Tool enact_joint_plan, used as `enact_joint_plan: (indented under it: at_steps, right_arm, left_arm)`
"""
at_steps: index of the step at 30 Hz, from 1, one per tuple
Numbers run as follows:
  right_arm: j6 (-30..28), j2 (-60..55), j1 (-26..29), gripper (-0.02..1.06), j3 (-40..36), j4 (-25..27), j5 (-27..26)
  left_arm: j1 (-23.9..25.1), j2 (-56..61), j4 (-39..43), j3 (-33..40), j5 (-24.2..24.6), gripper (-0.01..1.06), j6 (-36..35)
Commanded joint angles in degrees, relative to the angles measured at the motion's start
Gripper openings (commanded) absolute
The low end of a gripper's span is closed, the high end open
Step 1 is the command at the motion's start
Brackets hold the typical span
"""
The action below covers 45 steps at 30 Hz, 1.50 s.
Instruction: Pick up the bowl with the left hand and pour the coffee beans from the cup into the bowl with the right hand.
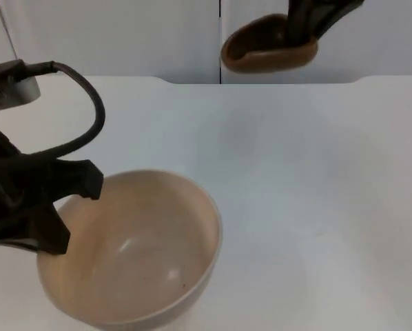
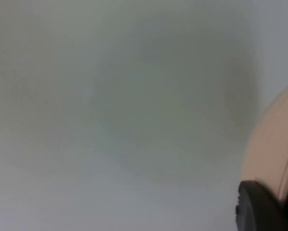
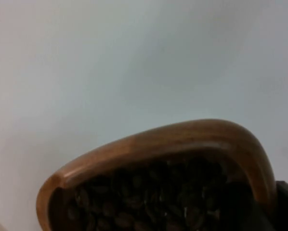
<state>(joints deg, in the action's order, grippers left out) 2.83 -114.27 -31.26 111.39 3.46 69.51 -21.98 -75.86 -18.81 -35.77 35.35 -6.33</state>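
A large cream bowl (image 1: 134,255) is held up close to the top camera, its inside bare. My left gripper (image 1: 51,217) is shut on the bowl's left rim. In the left wrist view the bowl's outer wall (image 2: 274,149) curves beside one black fingertip (image 2: 259,207). A brown wooden cup (image 1: 268,47) hangs high at the back, in front of the partition wall, with my right gripper (image 1: 304,31) shut on its rim. The right wrist view looks into the cup (image 3: 182,142), which holds dark coffee beans (image 3: 153,192). Cup and bowl are well apart.
The white table (image 1: 309,172) spreads under both arms. The grey partition wall (image 1: 123,34) closes it off at the back.
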Motion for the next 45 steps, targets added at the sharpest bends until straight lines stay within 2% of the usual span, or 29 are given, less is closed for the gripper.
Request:
enact_joint_plan:
  at_steps: [1, 8, 12, 16, 22, 30, 35, 39, 40, 42, 45]
  right_arm:
    - [-0.9, 2.1, 0.2, 0.0, -0.1, -0.5, 0.5]
    - [-2.2, 6.9, 0.2, 0.0, -5.0, -1.0, 0.5]
    - [-2.2, 11.8, 0.2, 0.0, -12.1, -2.0, 0.5]
    - [-2.5, 14.7, 0.2, 0.0, -15.2, -2.0, 0.5]
    - [-2.5, 16.8, 0.2, 0.0, -17.1, -2.0, 0.5]
    - [-2.5, 17.2, -1.9, 0.0, -19.1, -2.6, 0.5]
    - [-0.4, 17.2, -5.5, 0.0, -19.1, -6.7, 0.5]
    - [4.3, 17.2, -9.8, 0.0, -19.1, -15.3, 0.5]
    - [4.3, 17.2, -9.8, 0.0, -19.1, -15.3, 0.5]
    - [6.6, 17.2, -12.0, 0.0, -19.1, -19.3, 0.5]
    - [8.6, 17.2, -14.7, 0.0, -19.1, -22.5, 0.5]
  left_arm:
    - [0.1, -1.4, -1.5, -1.6, 0.3, 0.0, -0.6]
    - [-0.9, -6.7, -2.1, -5.3, -0.1, 0.0, -0.6]
    - [-4.9, -9.8, -2.1, -6.7, -2.3, 0.0, -1.6]
    - [-8.3, -12.6, -1.3, -8.9, -2.9, 0.0, -3.3]
    - [-11.5, -15.8, 2.4, -12.0, -2.9, 0.0, -5.7]
    - [-11.7, -16.7, 4.5, -12.6, -4.3, 0.0, -5.9]
    - [-11.7, -16.7, 4.5, -12.6, -5.8, 0.0, -5.9]
    - [-11.7, -16.7, 4.3, -12.6, -6.7, 0.0, -6.1]
    - [-11.7, -16.7, 4.3, -12.6, -6.7, 0.0, -6.1]
    - [-11.7, -16.7, 4.3, -12.6, -7.2, 0.0, -6.1]
    - [-11.7, -16.7, 3.2, -12.6, -7.4, 0.0, -6.1]
